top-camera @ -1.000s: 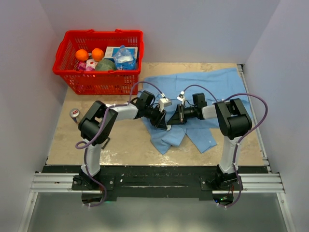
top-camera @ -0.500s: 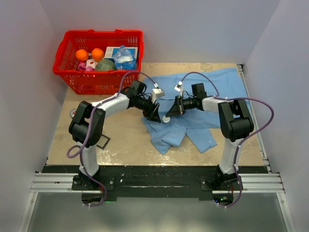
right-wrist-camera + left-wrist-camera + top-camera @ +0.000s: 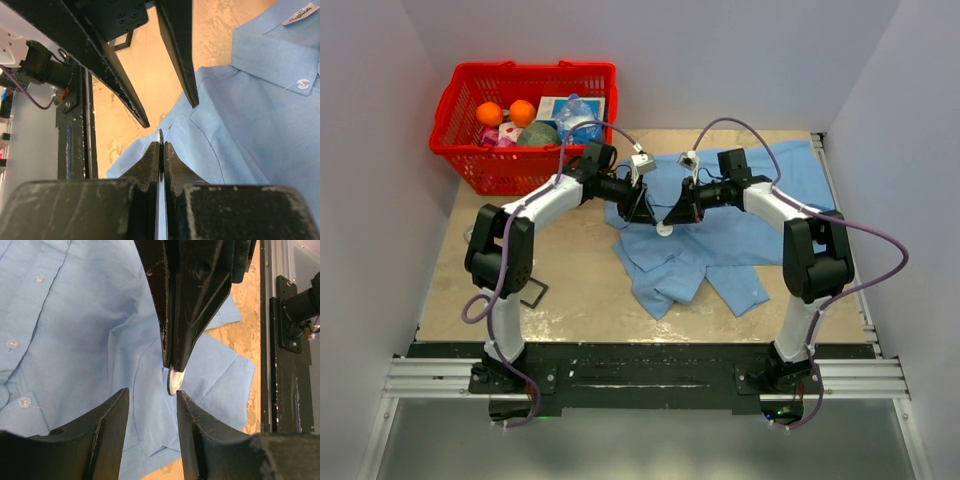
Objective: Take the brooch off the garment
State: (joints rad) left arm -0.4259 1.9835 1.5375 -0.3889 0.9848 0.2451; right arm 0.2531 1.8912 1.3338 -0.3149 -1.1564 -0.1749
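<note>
- Red plastic basket (image 3: 535,67) stood at the far left corner of the table (image 3: 570,290) in the top view, with two oranges (image 3: 489,113) and other packed goods inside. It sat well apart from the work.
- A black square frame (image 3: 532,293) lay flat on the table near the left arm, also well apart.
- The garment (image 3: 740,235) lay spread and rumpled across the right half of the table. Both arms reached over it, tips nearly meeting. The left gripper (image 3: 640,212) faced the right gripper (image 3: 672,217), and a small disc, the brooch (image 3: 665,229), showed pale at the right claw's tip, over the cloth.
- In the left wrist view the left claw's two fingers (image 3: 107,430) stood apart, with only blue cloth between them and nothing gripped. Just beyond their tips the right claw came down closed, pinching the brooch (image 3: 174,380) edge-on. The cloth puckered just beside the disc; whether the two were joined could not be told. Three white buttons (image 3: 12,343) ran down the left of this view.
- In the right wrist view the right claw's pads (image 3: 150,160) were pressed together on the thin edge of the brooch. The left claw's spread fingers (image 3: 180,50) crossed the top of the view in front of the table. The collar (image 3: 270,50), with its label and one button, lay to the right.
</note>
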